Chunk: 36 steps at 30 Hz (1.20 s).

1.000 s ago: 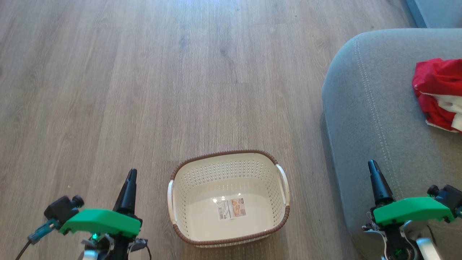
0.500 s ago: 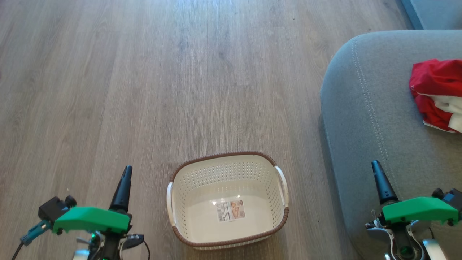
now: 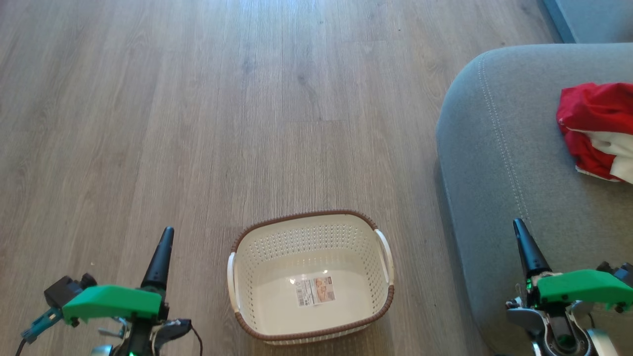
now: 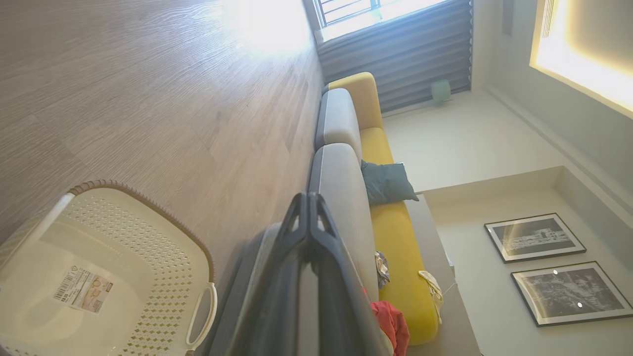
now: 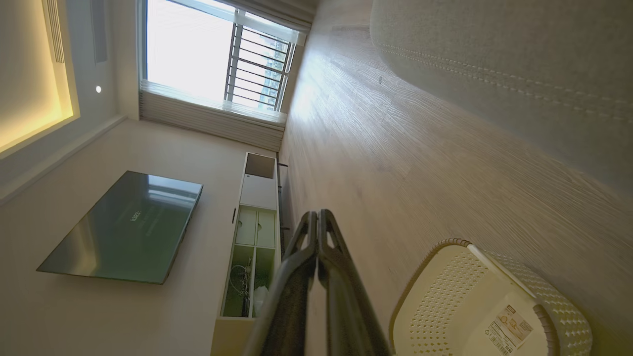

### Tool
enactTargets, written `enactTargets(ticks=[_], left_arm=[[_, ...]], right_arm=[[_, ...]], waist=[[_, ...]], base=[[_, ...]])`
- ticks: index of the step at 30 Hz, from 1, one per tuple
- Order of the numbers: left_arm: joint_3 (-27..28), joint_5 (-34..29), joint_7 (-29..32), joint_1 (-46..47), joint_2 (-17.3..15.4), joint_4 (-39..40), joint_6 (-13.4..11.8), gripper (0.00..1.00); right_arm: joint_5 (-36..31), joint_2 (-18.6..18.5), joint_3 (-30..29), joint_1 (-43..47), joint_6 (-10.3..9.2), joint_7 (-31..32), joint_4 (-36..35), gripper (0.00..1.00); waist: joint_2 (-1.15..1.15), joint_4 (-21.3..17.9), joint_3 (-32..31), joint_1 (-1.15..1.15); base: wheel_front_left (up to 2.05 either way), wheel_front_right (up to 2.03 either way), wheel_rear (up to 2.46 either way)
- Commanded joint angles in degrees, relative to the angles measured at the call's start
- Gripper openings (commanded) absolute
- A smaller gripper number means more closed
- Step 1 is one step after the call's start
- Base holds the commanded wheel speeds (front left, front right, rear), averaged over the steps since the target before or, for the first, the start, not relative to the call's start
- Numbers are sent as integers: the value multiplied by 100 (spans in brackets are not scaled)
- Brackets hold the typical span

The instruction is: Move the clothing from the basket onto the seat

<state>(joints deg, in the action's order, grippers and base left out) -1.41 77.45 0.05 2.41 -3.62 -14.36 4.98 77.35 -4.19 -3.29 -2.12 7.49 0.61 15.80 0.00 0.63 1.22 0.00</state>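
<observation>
The basket [image 3: 306,237] stands empty on the floor [image 3: 198,123], only a label [image 3: 315,290] on its bottom, and the clothing [image 3: 596,128] lies bunched on the seat [image 3: 494,148], well apart from it. The task looks done, though the red heap runs off the picture's edge. The left claw [image 3: 167,232] and right claw [image 3: 519,225] are clenched on nothing, either side of the basket.

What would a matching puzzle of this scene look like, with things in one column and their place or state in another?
Things: 1 basket; 2 clothing; 3 seat; 4 left claw.
States: A shut, holding nothing; B grey, right of the basket; C empty, on the floor; D red, lying on the seat.
Pairs: 1-C, 2-D, 3-B, 4-A.
</observation>
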Motion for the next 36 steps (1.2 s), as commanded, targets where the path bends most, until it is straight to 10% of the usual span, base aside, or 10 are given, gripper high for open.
enactTargets(ticks=[1, 36], left_arm=[[233, 151, 60, 306, -77, 141, 80, 0], [623, 1613, 507, 363, -49, 39, 250, 0]], right_arm=[[155, -19, 50, -334, 0, 67, -185, 0], [1566, 56, -221, -397, 0, 506, -184, 0]], waist=[[0, -3, -5, 0], [0, -63, -104, 0]], base=[[0, 0, 0], [0, 0, 0]])
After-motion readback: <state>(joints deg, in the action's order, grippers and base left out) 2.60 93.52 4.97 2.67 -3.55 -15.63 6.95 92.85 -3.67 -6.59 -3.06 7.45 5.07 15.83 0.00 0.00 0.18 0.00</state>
